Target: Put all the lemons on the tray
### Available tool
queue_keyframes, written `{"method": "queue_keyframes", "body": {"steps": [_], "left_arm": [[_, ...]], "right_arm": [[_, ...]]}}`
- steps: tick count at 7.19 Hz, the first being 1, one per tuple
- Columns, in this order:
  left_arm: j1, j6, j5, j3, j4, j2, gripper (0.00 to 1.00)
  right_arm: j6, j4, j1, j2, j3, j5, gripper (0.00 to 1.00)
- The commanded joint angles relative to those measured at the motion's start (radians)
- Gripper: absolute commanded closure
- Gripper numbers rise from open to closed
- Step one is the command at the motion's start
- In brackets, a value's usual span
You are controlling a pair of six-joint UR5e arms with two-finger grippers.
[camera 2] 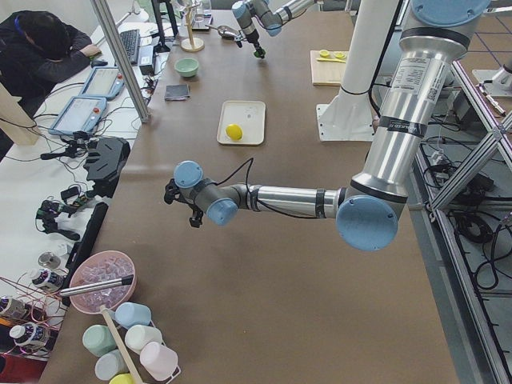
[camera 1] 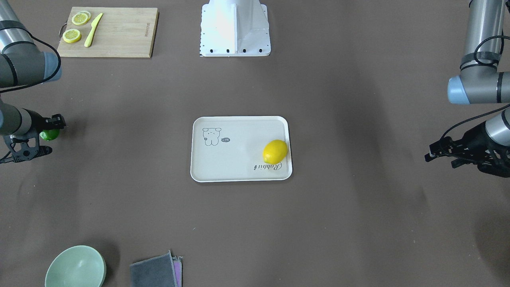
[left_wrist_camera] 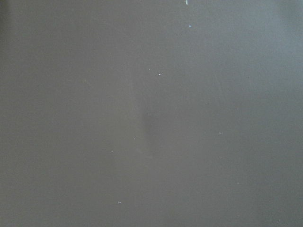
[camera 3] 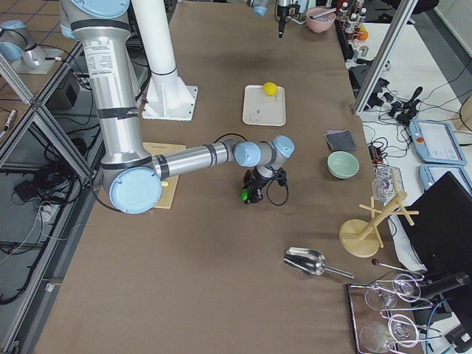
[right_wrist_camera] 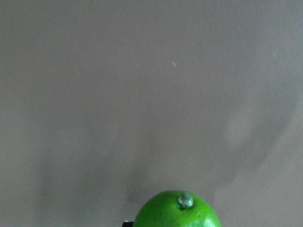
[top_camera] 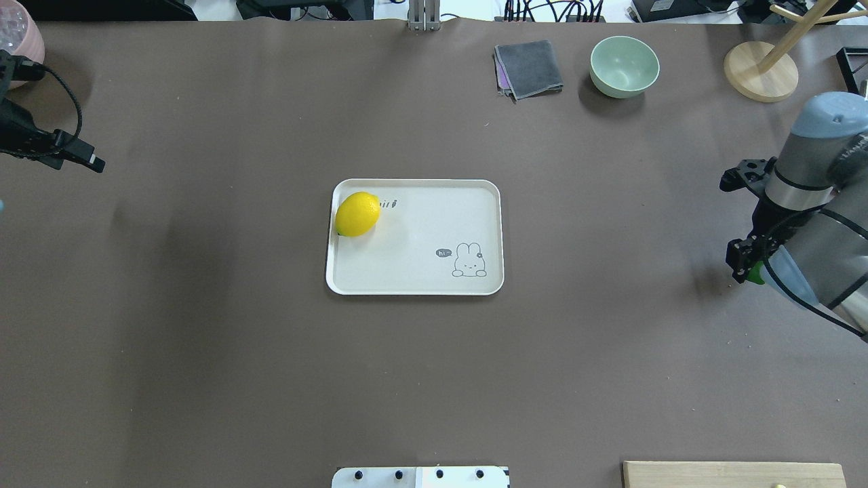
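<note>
The bright yellow lemon (camera 1: 275,151) lies on the off-white tray (camera 1: 239,118), by the "Rabbit" script. In the overhead view the yellow lemon (top_camera: 357,213) is at the tray's (top_camera: 413,181) left end. My right gripper (camera 1: 53,134) is shut on the dark green lemon (camera 1: 50,134) and holds it just above the table, well off the tray on my right. The green lemon also shows in the overhead view (top_camera: 755,273) and at the bottom of the right wrist view (right_wrist_camera: 177,213). My left gripper (camera 1: 432,155) is open and empty, far off the tray on my left.
A wooden cutting board (camera 1: 119,32) with lemon slices (camera 1: 72,36) and a yellow knife (camera 1: 93,30) lies near the robot base (camera 1: 235,28). A green bowl (camera 1: 75,267) and a grey cloth (camera 1: 155,271) sit at the far edge. A wooden stand (top_camera: 759,71) is beyond the right arm.
</note>
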Motion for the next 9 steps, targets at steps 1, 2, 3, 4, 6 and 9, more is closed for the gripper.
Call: {"method": "queue_keyframes", "body": {"steps": [1,2,3,4,6,9], "left_arm": [[0.003,-0.001,0.0,0.003,0.0,0.0,0.02],[0.004,-0.003,0.002,0.011,0.0,-0.003,0.02],[0.004,-0.001,0.002,0.012,0.0,-0.002,0.02],[0.004,-0.003,0.002,0.012,0.0,-0.003,0.02],[0.006,-0.001,0.002,0.014,0.0,-0.002,0.02],[0.007,0.002,0.002,0.023,-0.002,-0.002,0.02]], "right_arm": [[0.084,-0.127,-0.019,0.154,-0.011,0.03,1.0],[0.19,-0.123,-0.055,0.225,-0.035,0.053,1.0],[0.277,-0.121,-0.096,0.319,-0.086,0.056,1.0],[0.359,-0.112,-0.112,0.433,-0.173,0.068,1.0],[0.494,0.016,-0.122,0.616,-0.404,0.131,1.0],[0.72,0.153,-0.201,0.763,-0.578,0.131,1.0]]}}
